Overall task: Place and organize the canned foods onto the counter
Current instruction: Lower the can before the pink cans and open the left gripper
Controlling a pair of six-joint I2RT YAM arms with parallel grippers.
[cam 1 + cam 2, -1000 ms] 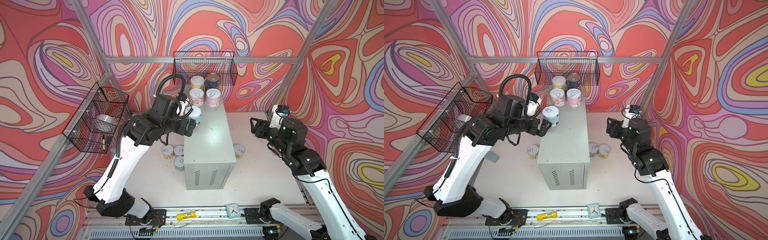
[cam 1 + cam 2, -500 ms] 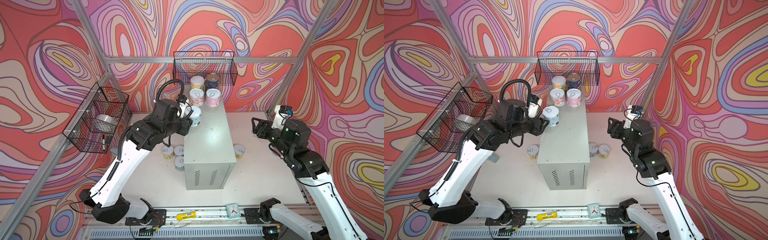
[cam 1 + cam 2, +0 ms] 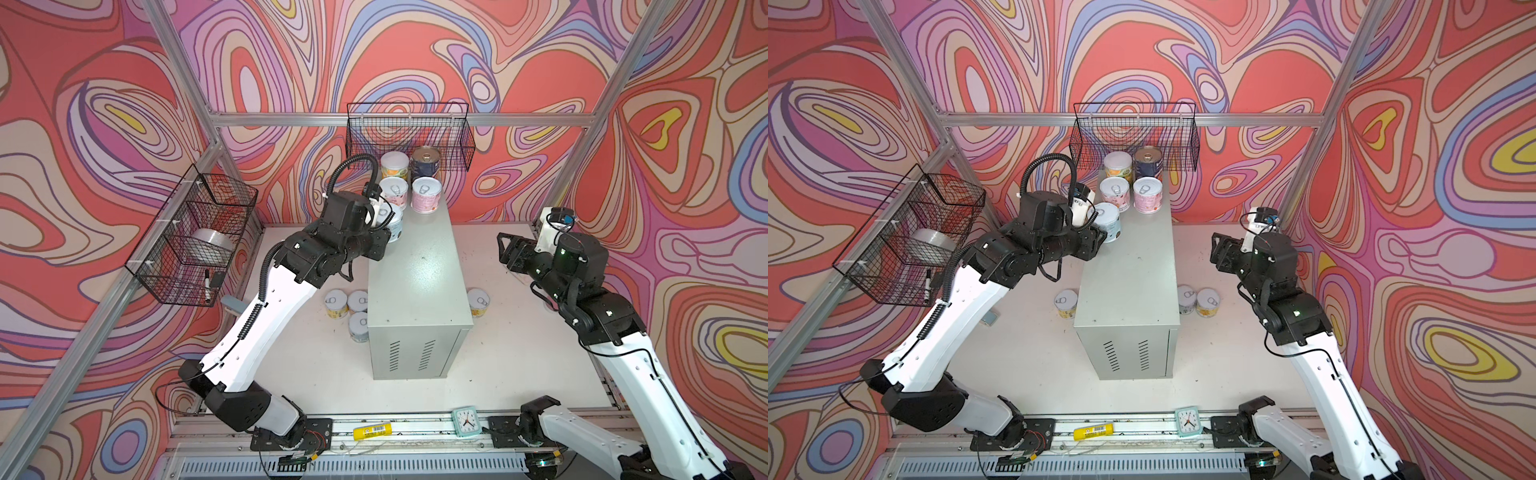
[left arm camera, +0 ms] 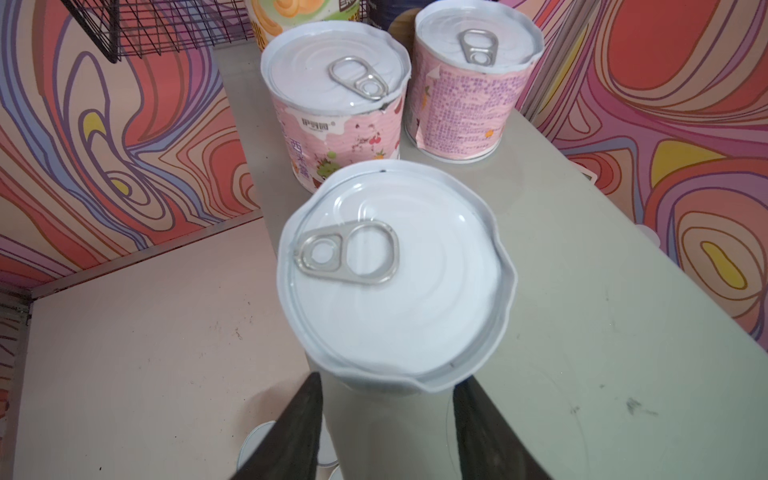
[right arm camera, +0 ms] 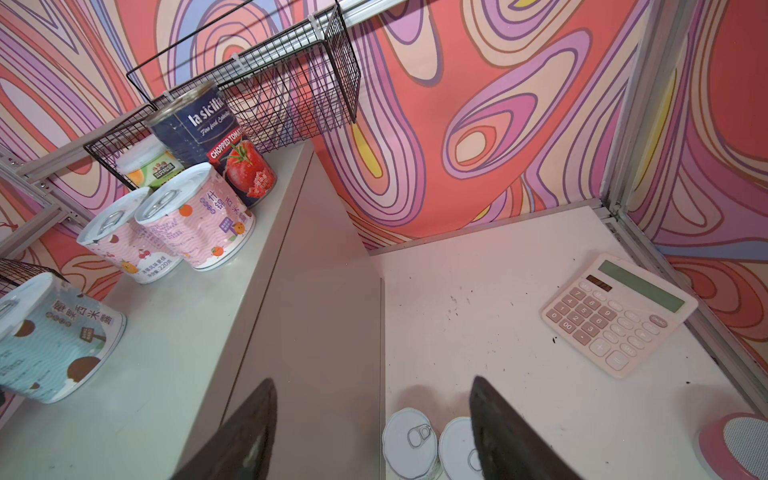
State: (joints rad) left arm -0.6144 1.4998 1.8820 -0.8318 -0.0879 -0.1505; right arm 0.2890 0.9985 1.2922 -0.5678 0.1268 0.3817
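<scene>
Canned foods (image 3: 426,198) check: left gripper (image 4: 386,380) is pushing against the blue can (image 3: 394,224), which sits at the counter's (image 3: 415,282) 10 o'clock edge. Navy can (image 3: 425,163) is up at 12, and right gripper (image 5: 372,381) hangs off at 3 o'clock, jaws apart, holding nothing.

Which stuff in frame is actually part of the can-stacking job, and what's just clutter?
Job: counter; blue can pushed by left gripper; pink cherry can; pink orange-print can; navy tomato can; white-lidded can; three table cans; two more table cans.

Clutter: tape roll; marker; rear basket; side basket; yellow tube; clock; calculator.
</scene>
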